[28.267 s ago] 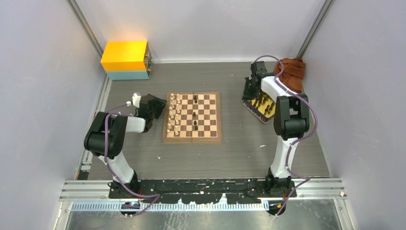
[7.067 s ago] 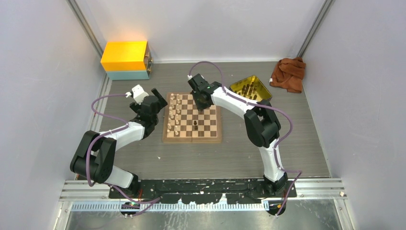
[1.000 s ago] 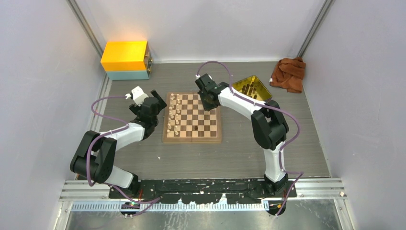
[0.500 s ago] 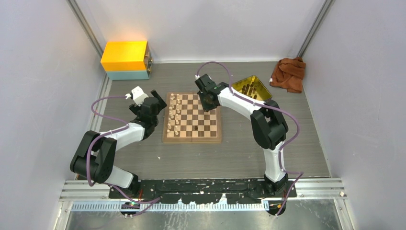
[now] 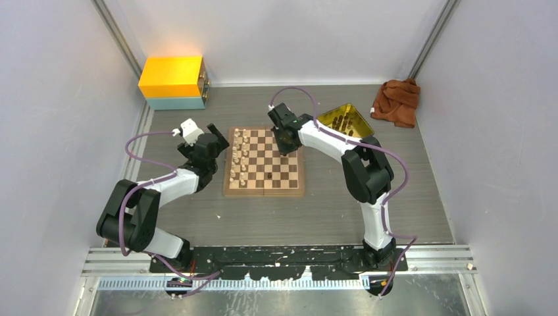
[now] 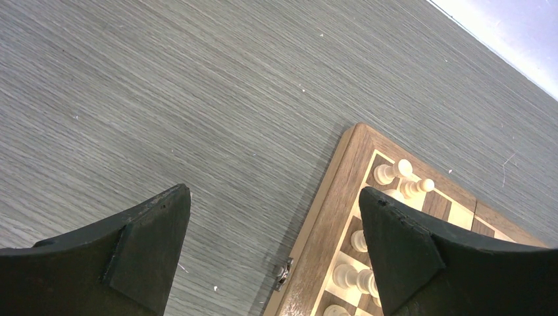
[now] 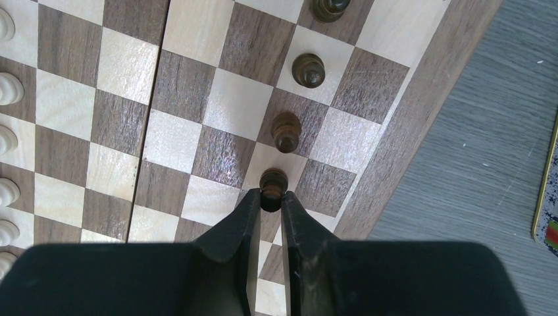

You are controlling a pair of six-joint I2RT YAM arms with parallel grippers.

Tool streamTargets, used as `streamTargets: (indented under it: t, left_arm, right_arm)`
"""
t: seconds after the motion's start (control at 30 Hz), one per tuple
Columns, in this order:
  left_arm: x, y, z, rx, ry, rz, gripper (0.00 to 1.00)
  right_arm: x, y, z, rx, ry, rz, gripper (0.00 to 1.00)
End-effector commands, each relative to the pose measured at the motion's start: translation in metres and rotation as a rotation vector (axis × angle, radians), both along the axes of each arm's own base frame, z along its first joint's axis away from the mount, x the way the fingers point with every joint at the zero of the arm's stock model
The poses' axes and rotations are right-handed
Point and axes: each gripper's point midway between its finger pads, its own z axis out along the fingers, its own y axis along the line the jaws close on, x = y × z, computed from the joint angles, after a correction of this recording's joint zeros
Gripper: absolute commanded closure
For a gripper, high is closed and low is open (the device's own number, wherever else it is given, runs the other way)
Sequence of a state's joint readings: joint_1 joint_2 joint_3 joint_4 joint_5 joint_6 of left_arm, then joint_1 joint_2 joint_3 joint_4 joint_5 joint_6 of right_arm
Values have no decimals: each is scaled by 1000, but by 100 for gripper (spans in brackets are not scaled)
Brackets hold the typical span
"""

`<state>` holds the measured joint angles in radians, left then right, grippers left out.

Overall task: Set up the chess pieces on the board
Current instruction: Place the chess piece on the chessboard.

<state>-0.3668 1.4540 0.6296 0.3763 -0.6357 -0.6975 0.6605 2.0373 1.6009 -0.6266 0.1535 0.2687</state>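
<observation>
The cream pieces point(image 5: 241, 158) fill the board's point(image 5: 289, 172) 9 o'clock side. At 3 o'clock the right gripper point(image 7: 271, 197) pinches a dark piece point(image 7: 274, 181) beside three others; more wait in the tray point(image 5: 345, 120). The left gripper point(image 6: 273, 197) hangs spread, empty.

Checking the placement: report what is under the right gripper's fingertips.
A dark pawn is pinched in the right gripper, over the board near its border. The pawn and gripper cover the square beneath, so whether the pawn touches the board cannot be seen.
</observation>
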Motion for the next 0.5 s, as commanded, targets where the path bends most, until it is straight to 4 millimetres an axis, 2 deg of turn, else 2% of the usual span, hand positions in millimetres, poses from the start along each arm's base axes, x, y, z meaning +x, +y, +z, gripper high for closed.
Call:
streamTargets:
  t: [0.0,0.47]
  left_arm:
    - [3,3,8,13,-41,23,1]
    - [4,3,7,15,-39,23,0]
  right_arm:
    - [14,12,15,56,-44,-10,94]
    - [13,15,10,70,-32,-9,91]
